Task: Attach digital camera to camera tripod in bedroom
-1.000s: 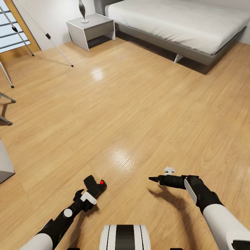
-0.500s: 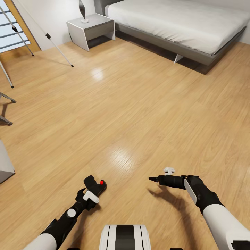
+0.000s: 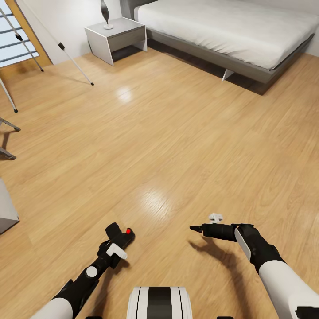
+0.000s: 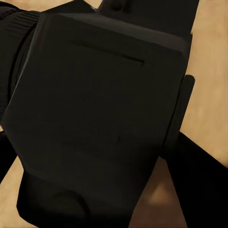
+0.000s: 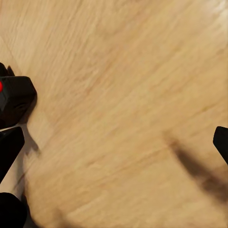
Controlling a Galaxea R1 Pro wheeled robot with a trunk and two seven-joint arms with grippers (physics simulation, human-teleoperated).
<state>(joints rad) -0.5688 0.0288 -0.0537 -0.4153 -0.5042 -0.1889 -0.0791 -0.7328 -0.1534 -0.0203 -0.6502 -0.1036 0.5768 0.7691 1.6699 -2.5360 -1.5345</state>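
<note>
**A:** What is at the far left of the head view?

**B:** The thin silver legs of the camera tripod (image 3: pixel 66 52) slant down to black feet on the light wood floor (image 3: pixel 177 133), in front of a wood-framed window (image 3: pixel 17 40). Its head is out of view. Just right of it a grey bedside table (image 3: pixel 116 37) stands against the white wall, carrying a dark, slender ornament (image 3: pixel 105 13).

**A:** And the left arm?

**B:** Low in the view, the left gripper (image 3: pixel 116 241) is closed around the digital camera (image 3: pixel 119 234), a small black body with its red button facing up, still resting on the floor, well apart from the tripod. In the left wrist view the camera's dark body (image 4: pixel 99 114) sits right up against the lens.

**A:** What is to the right?

**B:** The right gripper (image 3: pixel 197 229) points toward the left one and holds nothing. In the right wrist view its fingertips (image 5: pixel 9 145) stand wide apart over bare floor. At the upper right, a low grey bed (image 3: pixel 230 31) with a white mattress runs along the wall.
</note>
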